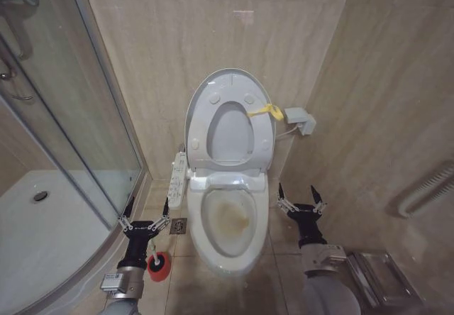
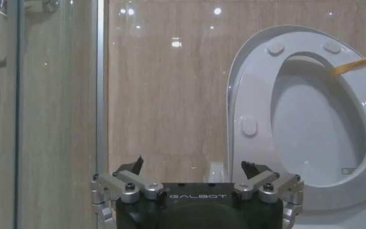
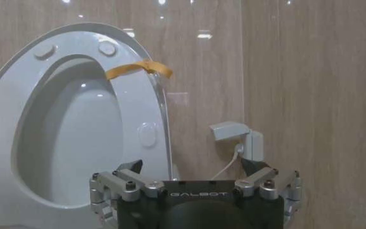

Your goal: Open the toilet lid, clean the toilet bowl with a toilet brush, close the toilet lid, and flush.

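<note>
A bathroom, small and tiled. Beige stone-look wall tiles point(image 1: 213, 38) on every side, similar tiles underfoot with a floor drain point(image 1: 179, 225). In the corner, an electronic toilet with stained toilet bowl point(image 1: 228, 219), toilet lid point(image 1: 202, 91) and seat raised against the wall, a side control panel point(image 1: 177, 180). To the left, a glass shower enclosure point(image 1: 64, 109) over a curved white shower tray point(image 1: 42, 237). A wall socket point(image 1: 301, 120) beside the toilet.
</note>
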